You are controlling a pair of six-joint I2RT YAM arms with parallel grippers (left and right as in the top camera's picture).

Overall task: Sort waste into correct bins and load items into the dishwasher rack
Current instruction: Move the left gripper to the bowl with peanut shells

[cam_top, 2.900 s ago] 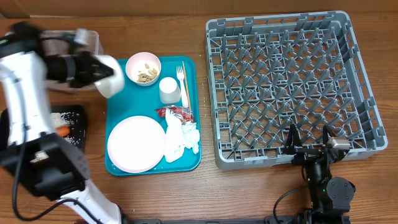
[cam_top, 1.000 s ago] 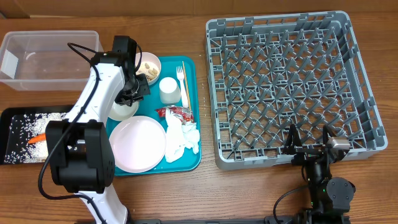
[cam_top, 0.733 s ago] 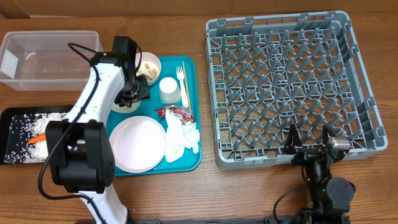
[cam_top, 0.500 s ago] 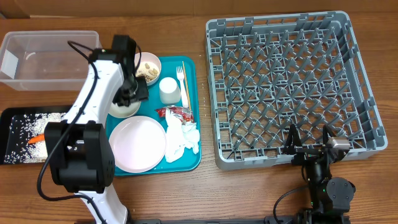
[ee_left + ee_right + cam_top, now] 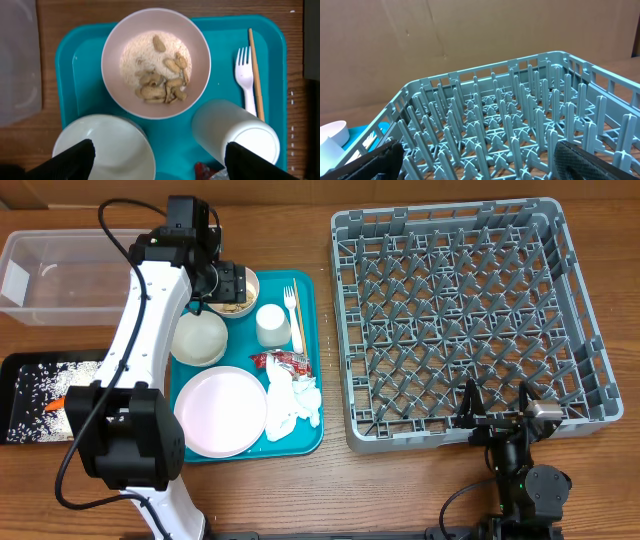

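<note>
1. Bowl of scraps (image 5: 114, 55): pinkish, holding beige food scraps (image 5: 161, 85) on a pale crumb layer. It stands at the far end of the teal tray (image 5: 67, 75), toward the far-left corner of the counter.
2. Left claw (image 5: 159, 152): fingers (image 5: 70, 161) spread wide with nothing between them. It hangs directly over the bowl of scraps, not touching it.
3. Empty bowl (image 5: 198, 338): white, upright, on the teal tray just nearer than the bowl of scraps, by the tray's left rim.
4. Cup (image 5: 272, 325): white, on the tray just right of the two bowls.
5. Fork (image 5: 245, 75) and wooden stick (image 5: 256, 75): white plastic and thin wood, lying side by side along the tray's right rim.
6. Plate (image 5: 220, 410): round, whitish-pink, at the near end of the tray.
7. Red wrapper (image 5: 283, 361) and napkin (image 5: 292, 402): on the tray right of the plate. The wrapper touches the far side of the crumpled napkin.
8. Clear tub (image 5: 60, 265): rectangular, in the far-left corner of the counter.
9. Black tray (image 5: 25, 430): shallow, at the left edge, partly under the left arm. White rice (image 5: 35, 380) is scattered in it and an orange carrot (image 5: 55, 402) lies among the grains.
10. Rack (image 5: 343, 310): grey, pegged, latticed sides, filling the right half of the counter.
11. Right claw (image 5: 497, 408): at the near edge, over the rack's near wall. Its fingers (image 5: 580, 160) are wide apart and grip nothing.
</note>
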